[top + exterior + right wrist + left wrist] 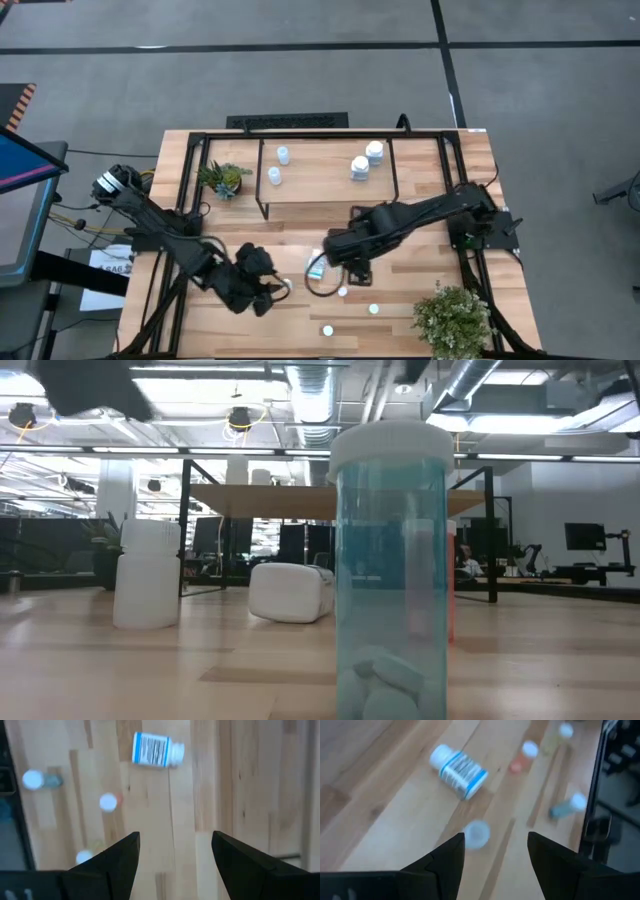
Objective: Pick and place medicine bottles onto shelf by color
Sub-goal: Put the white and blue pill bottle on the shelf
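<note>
The shelf (pixel 330 172) stands at the table's far middle and carries two white-capped bottles (pixel 279 165) on its left and two white bottles (pixel 367 159) on its right. A labelled white bottle (pixel 316 265) lies on its side on the table; it also shows in the left wrist view (pixel 459 770) and the right wrist view (pixel 157 750). Small bottles (pixel 343 291) (pixel 374 309) (pixel 327 329) stand nearer the front edge. My left gripper (pixel 278 290) (pixel 495 840) is open and empty, with a small light-capped bottle (pixel 476 834) just ahead of it. My right gripper (pixel 350 272) (pixel 175 837) is open and empty beside the lying bottle.
A small potted plant (pixel 222 180) stands left of the shelf and a bushier one (pixel 455 320) at the front right corner. In the low view a blue see-through bottle (pixel 390 570) stands close, with an upright white bottle (pixel 148 573) and a lying one (pixel 290 592) behind.
</note>
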Controlling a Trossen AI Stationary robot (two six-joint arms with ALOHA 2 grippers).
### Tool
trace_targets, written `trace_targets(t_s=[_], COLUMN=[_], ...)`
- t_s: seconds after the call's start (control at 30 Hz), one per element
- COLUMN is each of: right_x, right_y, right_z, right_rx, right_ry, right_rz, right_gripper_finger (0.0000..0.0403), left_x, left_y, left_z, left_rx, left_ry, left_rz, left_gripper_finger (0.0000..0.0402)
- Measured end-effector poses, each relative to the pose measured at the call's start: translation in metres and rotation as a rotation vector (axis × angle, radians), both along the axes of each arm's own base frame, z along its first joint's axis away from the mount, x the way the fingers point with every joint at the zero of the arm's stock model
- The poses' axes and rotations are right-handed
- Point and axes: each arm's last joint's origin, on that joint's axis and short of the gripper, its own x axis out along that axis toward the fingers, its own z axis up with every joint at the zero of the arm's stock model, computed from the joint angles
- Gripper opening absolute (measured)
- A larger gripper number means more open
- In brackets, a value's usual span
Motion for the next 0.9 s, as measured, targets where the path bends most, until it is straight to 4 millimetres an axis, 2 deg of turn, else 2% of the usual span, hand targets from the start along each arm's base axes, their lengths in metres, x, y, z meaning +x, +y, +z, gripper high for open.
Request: trace_targets(t_s=[0.13,0.3,0.47,0.63,0.8,0.9], right_x=[-0.029,-0.063,-0.096,-0.131,-0.161,-0.177], right_y=[0.002,0.004,0.004,0.001,-0.005,-0.009], right_z=[0.027,0.061,0.089,0.114,0.133,0.141], right_rx=[-0.017,-0.006,0.039,0.086,0.113,0.133], right_ry=[-0.03,-0.149,-0.241,-0.323,-0.393,-0.429], right_rz=[-0.036,-0.065,-0.038,0.013,0.095,0.123], right_gripper_finger=[0.0272,0.0272,0.0272,0.0272,0.0272,0.0272], left_x=[0.024,0.056,0.084,0.102,0.113,0.113], left_y=[0.008,0.018,0.022,0.027,0.033,0.04], left_z=[-0.006,-0.015,-0.035,-0.055,-0.058,-0.059], left_rx=[-0.028,-0.056,-0.13,-0.167,-0.145,-0.147], left_ry=[-0.043,-0.136,-0.167,-0.142,-0.116,-0.1], left_rz=[0.018,0.061,0.069,0.093,0.115,0.203], left_gripper_finger=[0.0215,0.0244,0.0274,0.029,0.0291,0.0291])
